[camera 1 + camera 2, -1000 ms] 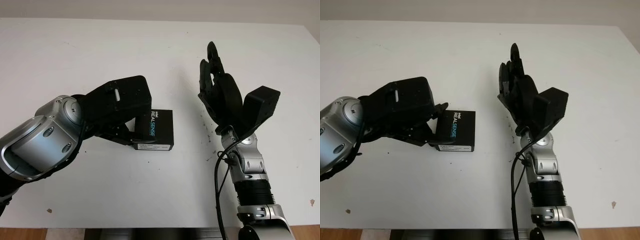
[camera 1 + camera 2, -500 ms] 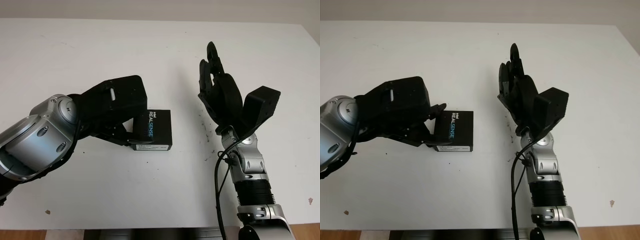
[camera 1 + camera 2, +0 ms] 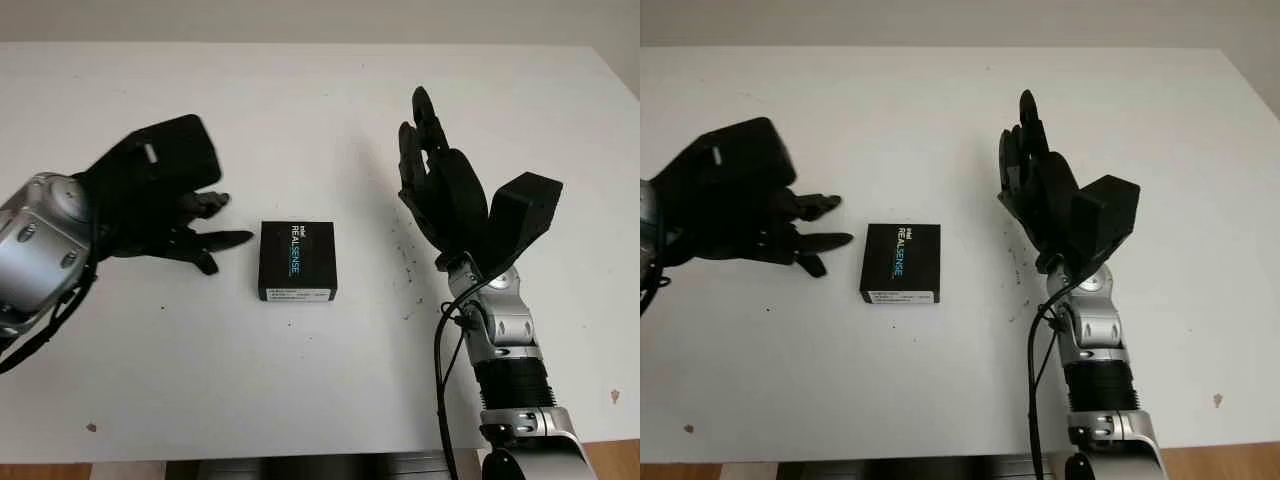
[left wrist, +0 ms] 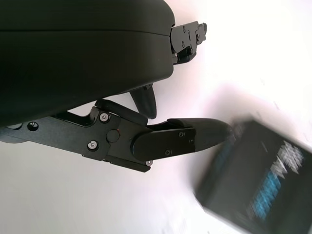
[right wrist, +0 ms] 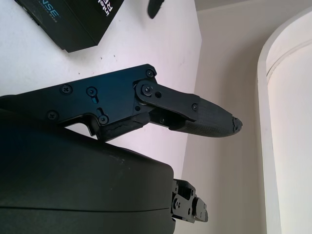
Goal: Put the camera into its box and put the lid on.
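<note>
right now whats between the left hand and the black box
Nothing: in the left eye view only bare white table separates the open left hand from the closed black box; its fingertips stop just short of it.

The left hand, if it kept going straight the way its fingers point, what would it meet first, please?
Probably the box: the left hand is open, its fingers aimed at the box's near side across bare table. Height is unclear.

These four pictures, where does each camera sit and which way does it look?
Left eye: on the head, looking down at the white table, the black box, left hand and right hand.
Right eye: the same scene from slightly aside.
Left wrist: beside the left hand's fingers, facing the box.
Right wrist: beside the right hand's finger, facing the box's corner.
All four share the box.
</note>
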Robot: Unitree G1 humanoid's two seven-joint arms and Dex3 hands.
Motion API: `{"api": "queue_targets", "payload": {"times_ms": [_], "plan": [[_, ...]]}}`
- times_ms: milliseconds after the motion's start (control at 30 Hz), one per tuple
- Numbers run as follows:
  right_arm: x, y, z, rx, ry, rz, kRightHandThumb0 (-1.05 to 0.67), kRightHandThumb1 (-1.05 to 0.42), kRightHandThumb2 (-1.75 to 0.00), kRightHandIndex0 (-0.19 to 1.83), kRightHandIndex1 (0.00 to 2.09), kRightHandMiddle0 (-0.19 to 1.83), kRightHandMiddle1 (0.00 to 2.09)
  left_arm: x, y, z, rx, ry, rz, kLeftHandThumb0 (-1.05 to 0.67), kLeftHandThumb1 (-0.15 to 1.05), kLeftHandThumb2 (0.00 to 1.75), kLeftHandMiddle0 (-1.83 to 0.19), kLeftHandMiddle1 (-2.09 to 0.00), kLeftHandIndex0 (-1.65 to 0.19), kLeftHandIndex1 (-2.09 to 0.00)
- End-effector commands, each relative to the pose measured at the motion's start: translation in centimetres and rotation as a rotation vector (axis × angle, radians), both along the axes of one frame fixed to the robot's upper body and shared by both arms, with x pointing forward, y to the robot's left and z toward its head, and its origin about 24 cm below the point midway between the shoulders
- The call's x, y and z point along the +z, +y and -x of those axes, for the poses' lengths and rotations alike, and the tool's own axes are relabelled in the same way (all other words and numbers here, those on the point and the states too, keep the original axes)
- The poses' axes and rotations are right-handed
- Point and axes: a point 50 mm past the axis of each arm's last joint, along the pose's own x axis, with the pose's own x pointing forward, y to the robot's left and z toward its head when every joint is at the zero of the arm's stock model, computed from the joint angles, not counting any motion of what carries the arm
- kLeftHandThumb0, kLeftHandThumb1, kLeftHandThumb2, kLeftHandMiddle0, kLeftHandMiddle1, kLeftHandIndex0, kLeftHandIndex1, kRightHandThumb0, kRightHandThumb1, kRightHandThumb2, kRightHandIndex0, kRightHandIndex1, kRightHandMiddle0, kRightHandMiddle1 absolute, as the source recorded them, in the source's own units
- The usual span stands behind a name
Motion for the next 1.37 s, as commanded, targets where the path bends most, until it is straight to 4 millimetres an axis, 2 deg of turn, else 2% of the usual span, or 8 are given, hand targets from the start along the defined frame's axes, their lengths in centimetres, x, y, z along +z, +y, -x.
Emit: {"api": "queue_targets", "payload": {"times_ms": [0,133,300,400,633,867,1100,1333], "plan": [[0.6,-0.3,-0.1,0.001,-0.027,0.006,-0.65,-1.05,-0.68,-0.19,0.0,-0.19,0.0,-1.9,1.2,0.0,0.053,0.049,0.003,-0.73,1.05,0.61,0.19,0.0,0.19,0.0],[0.7,-0.3,-0.1,0.007,-0.026,0.018,-0.65,-1.05,-0.67,-0.19,0.0,-0.19,0.0,-2.6,2.5,-0.6,0.121,-0.016,0.029,-0.77,1.05,0.63,0.19,0.0,0.19,0.0],[0.9,-0.3,-0.1,0.009,-0.026,0.028,-0.64,-1.05,-0.68,-0.19,0.0,-0.19,0.0,-2.8,3.3,-1.8,0.135,-0.202,0.007,-0.77,1.05,0.66,0.19,0.0,0.19,0.0],[0.8,-0.4,-0.1,0.01,-0.026,0.024,-0.63,-1.05,-0.69,-0.19,0.0,-0.19,0.0,-2.7,3.5,-2.2,0.148,-0.33,0.086,-0.77,1.05,0.68,0.19,0.0,0.19,0.0],[0.6,-0.2,0.0,0.021,-0.021,0.02,-0.61,-1.05,-0.69,-0.19,0.0,-0.19,0.0,-3.3,1.9,-2.3,0.143,-0.816,0.302,-0.73,1.05,0.68,0.19,0.0,0.19,0.0],[-0.1,0.3,-0.1,0.012,-0.025,0.021,-0.67,-1.05,-0.69,-0.19,0.0,-0.19,0.0,-3.9,-0.1,-2.0,0.142,-1.08,0.581,-0.76,1.05,0.65,0.19,0.0,0.19,0.0],[-0.6,0.6,-0.3,0.002,-0.006,0.006,-0.7,-1.05,-0.69,-0.19,0.0,-0.19,0.0,-4.9,-2.3,-1.7,0.115,-1.167,0.703,-0.8,1.05,0.68,0.19,0.0,0.19,0.0],[-1.0,0.5,-0.4,0.001,0.004,0.001,-0.68,-1.05,-0.7,-0.19,0.0,-0.19,0.0,-5.9,-3.1,-1.6,0.11,-1.158,0.78,-0.79,1.05,0.67,0.19,0.0,0.19,0.0]]}}
